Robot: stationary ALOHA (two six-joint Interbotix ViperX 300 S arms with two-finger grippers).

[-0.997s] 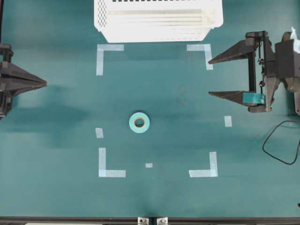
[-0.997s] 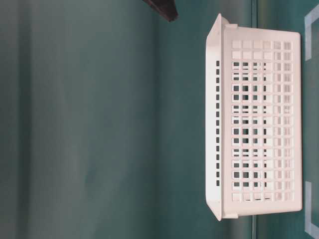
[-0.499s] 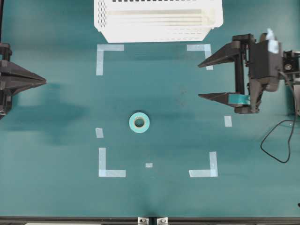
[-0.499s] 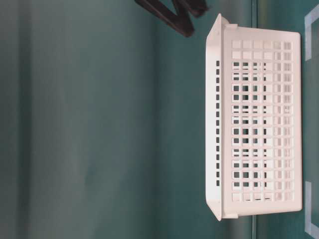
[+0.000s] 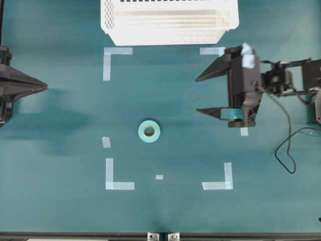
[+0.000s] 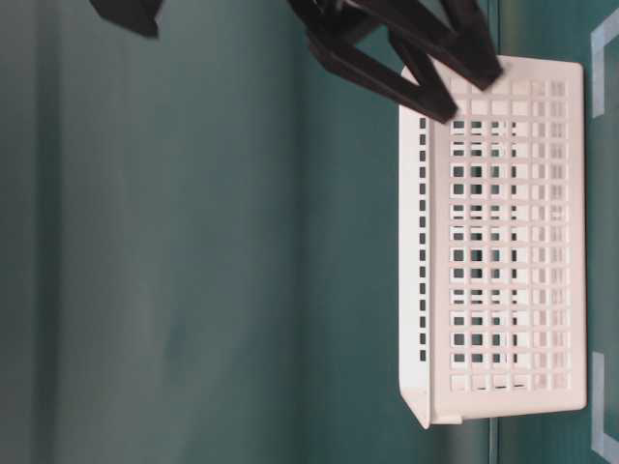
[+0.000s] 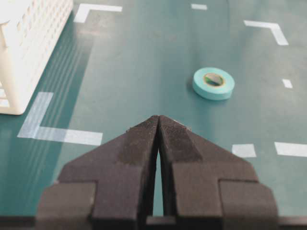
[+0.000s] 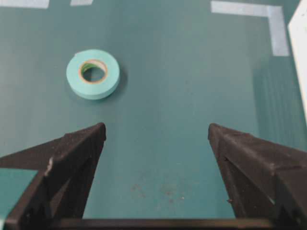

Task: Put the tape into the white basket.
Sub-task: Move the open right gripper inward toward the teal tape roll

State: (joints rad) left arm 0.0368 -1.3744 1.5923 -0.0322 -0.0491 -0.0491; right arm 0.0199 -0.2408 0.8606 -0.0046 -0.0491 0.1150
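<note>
well short of the white basket (image 5: pixel 169 22), the tape (image 5: pixel 149 131) lies flat on the surface (image 5: pixel 65 201), likely light and rigid, best pinched across its outer rim; right gripper (image 5: pixel 203 95) spread wide and empty, left gripper (image 5: pixel 46 87) closed.

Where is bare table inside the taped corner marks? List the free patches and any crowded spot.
Nearly all of it is free. The tape lies alone near the middle, bare mat all around it. The strip between the upper corner marks and the white basket is narrow. The crowded spot is the upper right, where the open right gripper reaches in.
</note>
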